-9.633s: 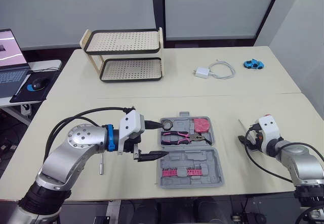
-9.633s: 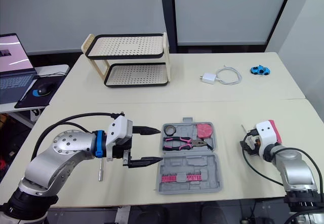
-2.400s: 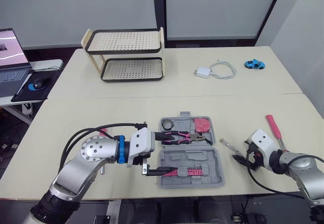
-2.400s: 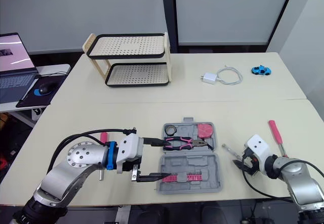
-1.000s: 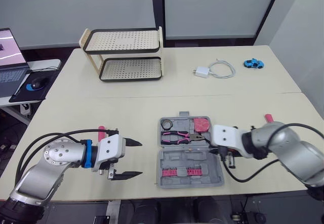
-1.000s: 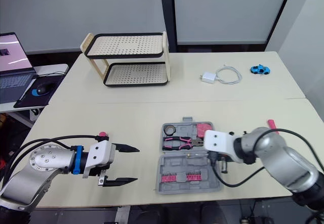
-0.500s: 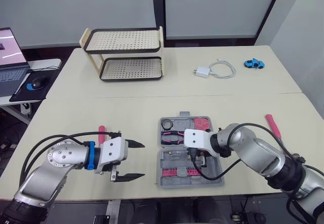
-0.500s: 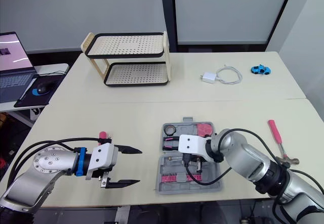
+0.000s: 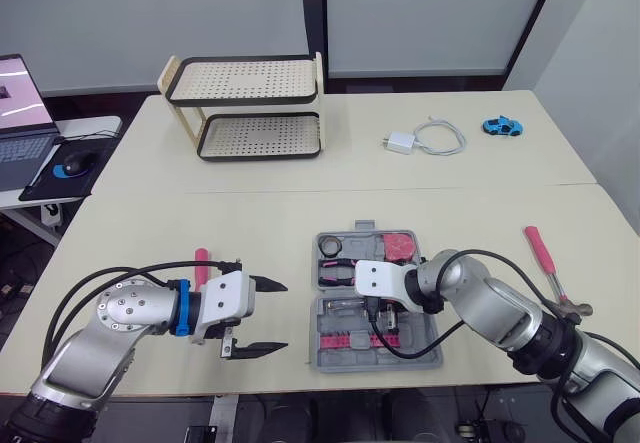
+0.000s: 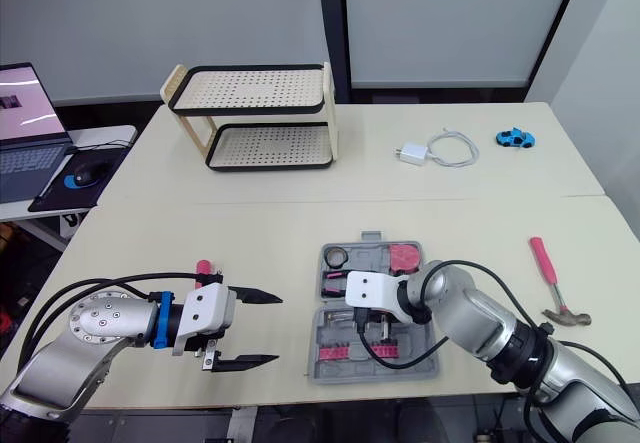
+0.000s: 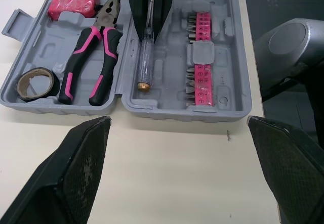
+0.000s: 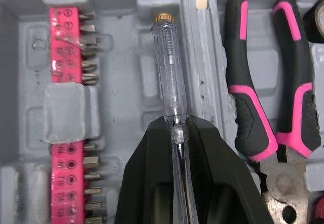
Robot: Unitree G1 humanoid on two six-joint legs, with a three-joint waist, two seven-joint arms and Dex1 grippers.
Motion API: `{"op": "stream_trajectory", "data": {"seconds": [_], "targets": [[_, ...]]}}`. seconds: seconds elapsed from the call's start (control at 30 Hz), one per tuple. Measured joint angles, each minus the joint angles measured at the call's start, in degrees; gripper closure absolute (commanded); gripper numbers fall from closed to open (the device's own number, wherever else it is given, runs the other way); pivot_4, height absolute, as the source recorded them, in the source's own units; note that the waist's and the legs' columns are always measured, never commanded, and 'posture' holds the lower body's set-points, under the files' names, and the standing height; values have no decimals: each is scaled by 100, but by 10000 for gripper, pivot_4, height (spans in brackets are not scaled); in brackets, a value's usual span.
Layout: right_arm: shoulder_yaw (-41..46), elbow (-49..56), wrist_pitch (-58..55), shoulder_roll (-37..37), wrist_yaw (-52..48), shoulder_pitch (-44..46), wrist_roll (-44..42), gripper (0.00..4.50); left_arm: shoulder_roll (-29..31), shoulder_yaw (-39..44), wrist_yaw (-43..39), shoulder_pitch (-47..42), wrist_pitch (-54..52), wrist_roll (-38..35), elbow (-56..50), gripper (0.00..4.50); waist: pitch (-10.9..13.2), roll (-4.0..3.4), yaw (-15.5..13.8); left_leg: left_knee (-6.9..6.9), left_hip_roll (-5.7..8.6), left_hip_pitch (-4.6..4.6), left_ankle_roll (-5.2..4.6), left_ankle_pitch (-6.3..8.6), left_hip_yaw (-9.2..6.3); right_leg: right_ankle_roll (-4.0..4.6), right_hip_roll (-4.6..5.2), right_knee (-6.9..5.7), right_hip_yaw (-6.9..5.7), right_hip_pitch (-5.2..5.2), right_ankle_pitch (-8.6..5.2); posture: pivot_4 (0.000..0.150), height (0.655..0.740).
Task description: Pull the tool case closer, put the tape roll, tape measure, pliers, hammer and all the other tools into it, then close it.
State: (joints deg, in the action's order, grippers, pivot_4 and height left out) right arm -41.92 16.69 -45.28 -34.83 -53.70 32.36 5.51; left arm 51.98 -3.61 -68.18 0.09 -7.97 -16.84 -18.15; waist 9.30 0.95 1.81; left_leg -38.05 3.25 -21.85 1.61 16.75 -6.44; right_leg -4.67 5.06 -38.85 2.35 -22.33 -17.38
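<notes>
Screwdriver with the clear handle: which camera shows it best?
Right wrist view: the screwdriver sits close up, pinched by the right gripper. The left wrist view shows it farther off; the eye views, partly under that gripper.

Left arm [image 9: 125,315] at near left, elbow bent, forearm level and pointing right. Left gripper [image 9: 281,315] was spread wide, both black fingers [image 9: 262,347] empty and aimed right.

Right arm [image 9: 492,305] reached in from near right toward centre, elbow bent, white wrist block leading. Right gripper [image 12: 176,127] angled downward, fingertips pinched together on the thin shaft of a clear-handled screwdriver [image 12: 169,75], handle projecting beyond the tips.
</notes>
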Motion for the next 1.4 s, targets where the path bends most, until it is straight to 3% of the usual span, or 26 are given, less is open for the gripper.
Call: {"op": "stream_trajectory", "data": {"seconds": [0.23,0.6,0.8,0.93,1.2,1.4], "targets": [[-27,-119,170,30,-6,-47,55,43285,0,0,2,-10,-25,0,-104,0,0,0,1,0,0,0,0,0,0,0,0,0,0,0,0,1500,7400],[169,150,85,99,-126,-92,-28,5596,-55,-13,10,6,-42,0,-174,0,0,0,-1,0,0,0,0,0,-1,0,-1,0,0,0,0,1500,7400],[494,577,-66,-20,-307,-88,-271,5596,-70,-52,14,36,-54,-5,-176,0,0,0,-2,1,-1,0,-1,0,-1,0,-2,1,-1,1,0,1500,7400],[539,599,77,7,-271,-108,-338,14862,-99,-52,33,36,-86,-38,-176,0,0,0,-1,1,0,0,-1,0,-1,0,-1,1,0,1,0,1500,7400],[605,171,523,152,-35,-253,-225,43679,-171,-51,126,29,-224,-108,-176,0,0,0,-1,1,0,0,0,0,0,0,-1,0,0,1,0,1500,7400],[568,-152,722,238,31,-280,-134,44425,-171,-51,129,15,-304,-111,-176,0,0,0,0,1,0,0,0,0,-1,0,-1,1,0,1,0,1500,7400]]}}
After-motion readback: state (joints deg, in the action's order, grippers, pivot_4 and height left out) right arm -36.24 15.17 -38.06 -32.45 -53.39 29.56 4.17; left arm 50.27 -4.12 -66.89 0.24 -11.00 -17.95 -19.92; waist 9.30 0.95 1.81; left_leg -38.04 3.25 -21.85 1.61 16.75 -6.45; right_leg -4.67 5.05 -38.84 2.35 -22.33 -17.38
